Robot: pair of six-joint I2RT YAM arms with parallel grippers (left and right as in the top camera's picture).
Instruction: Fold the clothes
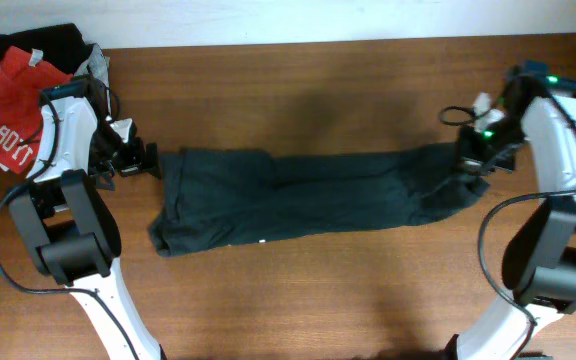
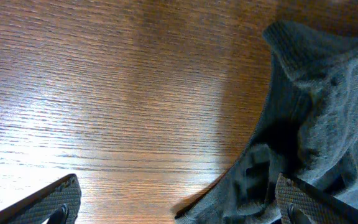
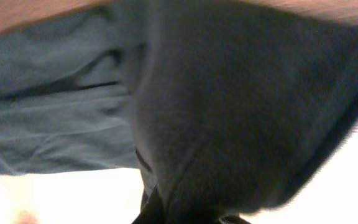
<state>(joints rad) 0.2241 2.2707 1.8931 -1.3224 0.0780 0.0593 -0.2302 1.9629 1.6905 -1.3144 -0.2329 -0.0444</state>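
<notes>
The dark blackish-green T-shirt (image 1: 308, 195) lies stretched out in a long band across the middle of the wooden table, plain side up. My left gripper (image 1: 146, 160) is at the shirt's left end. In the left wrist view it (image 2: 179, 202) is open wide, and a rumpled hem of the shirt (image 2: 316, 106) lies by the right finger. My right gripper (image 1: 471, 162) is at the shirt's right end. In the right wrist view it (image 3: 185, 214) is shut on a bunch of the shirt's cloth (image 3: 241, 112), which fills most of that view.
A red shirt with white lettering (image 1: 8, 120), a black garment (image 1: 38, 40) and a grey one (image 1: 96, 62) are piled at the far left corner, just behind the left arm. A wooden table top (image 1: 308, 290) lies around the shirt.
</notes>
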